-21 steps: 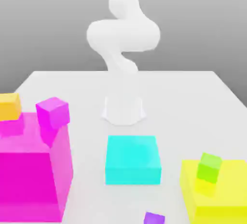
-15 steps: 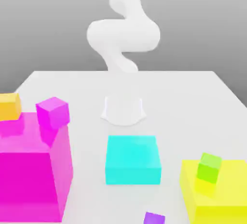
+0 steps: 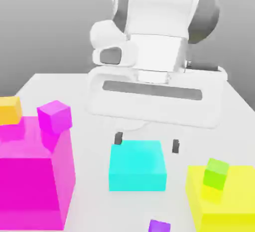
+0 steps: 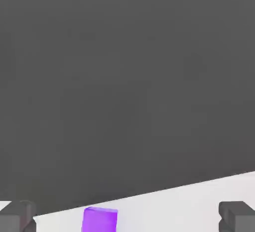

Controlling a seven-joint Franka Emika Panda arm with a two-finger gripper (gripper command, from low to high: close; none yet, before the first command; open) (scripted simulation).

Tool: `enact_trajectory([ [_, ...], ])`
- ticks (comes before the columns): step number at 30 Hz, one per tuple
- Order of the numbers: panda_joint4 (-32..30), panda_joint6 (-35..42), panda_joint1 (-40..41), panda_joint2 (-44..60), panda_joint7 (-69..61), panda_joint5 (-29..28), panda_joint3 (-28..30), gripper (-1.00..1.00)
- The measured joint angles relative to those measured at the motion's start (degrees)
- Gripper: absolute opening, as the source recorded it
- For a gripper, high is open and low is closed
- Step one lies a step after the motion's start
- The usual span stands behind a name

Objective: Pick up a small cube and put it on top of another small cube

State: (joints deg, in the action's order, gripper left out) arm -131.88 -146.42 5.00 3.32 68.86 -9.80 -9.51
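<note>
The small cube (image 3: 159, 226), tiny and deep violet, lies on the white table at the exterior view's front edge, ahead of the cyan block. The hand view sees the small cube (image 4: 100, 220) too, between the two dark fingertips. The other small cube (image 3: 10, 110), orange-yellow, sits on the big magenta block (image 3: 30, 176) at the exterior view's far left. My gripper (image 3: 147, 142) hangs open and empty well above the front part of the table. In the hand view the gripper (image 4: 127, 218) has its fingers spread wide.
A pinkish-magenta cube (image 3: 54, 116) also rests on the big magenta block. A cyan block (image 3: 137, 165) stands mid-table. At the exterior view's right, a lime-green cube (image 3: 216, 172) sits on a big yellow block (image 3: 229, 201). The white table (image 3: 89, 141) shows between the blocks.
The arm has swung forward and down toward the camera. The hand, out of view before, now hangs open over the front part of the table. No cube has moved.
</note>
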Motion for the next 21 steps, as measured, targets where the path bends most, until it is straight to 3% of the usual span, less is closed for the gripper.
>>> enact_trajectory([
  [12,1.4,-11.2,-2.9,24.2,6.2,-0.2,1.2,0.0],
  [13,1.8,-12.5,-3.4,26.0,6.5,-0.6,1.8,-1.0],
  [21,1.5,-11.7,-3.1,24.9,6.3,-0.3,1.5,-1.0],
])
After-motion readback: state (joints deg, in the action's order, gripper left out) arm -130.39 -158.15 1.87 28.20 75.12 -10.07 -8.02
